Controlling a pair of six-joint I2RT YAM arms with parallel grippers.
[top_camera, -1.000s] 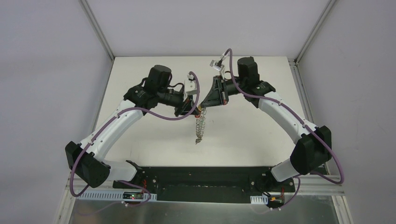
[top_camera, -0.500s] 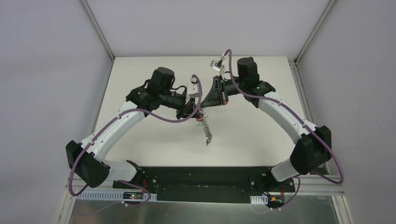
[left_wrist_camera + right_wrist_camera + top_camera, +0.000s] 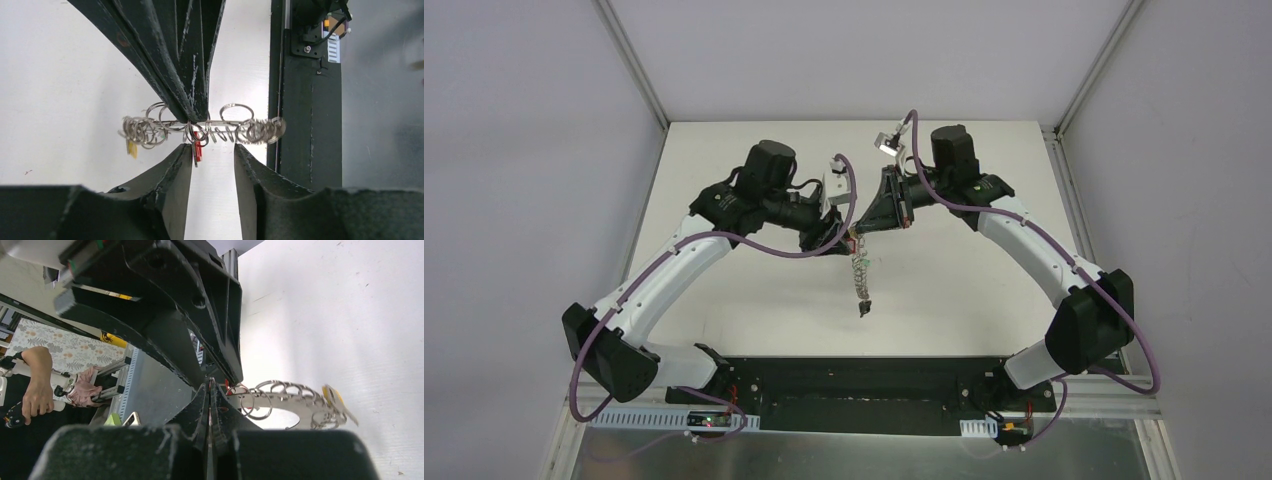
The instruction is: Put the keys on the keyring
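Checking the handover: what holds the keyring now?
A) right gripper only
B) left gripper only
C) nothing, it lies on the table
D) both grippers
A: the right gripper is pinched shut on the keyring, which hangs from it; the left gripper has its jaws apart, clamping nothing.

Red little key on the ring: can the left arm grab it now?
Probably yes. The left gripper stands open with the small red-headed key right at its tips, nothing between. The shut right gripper pinches the grey coiled-wire metal keyring just above, so space is tight.
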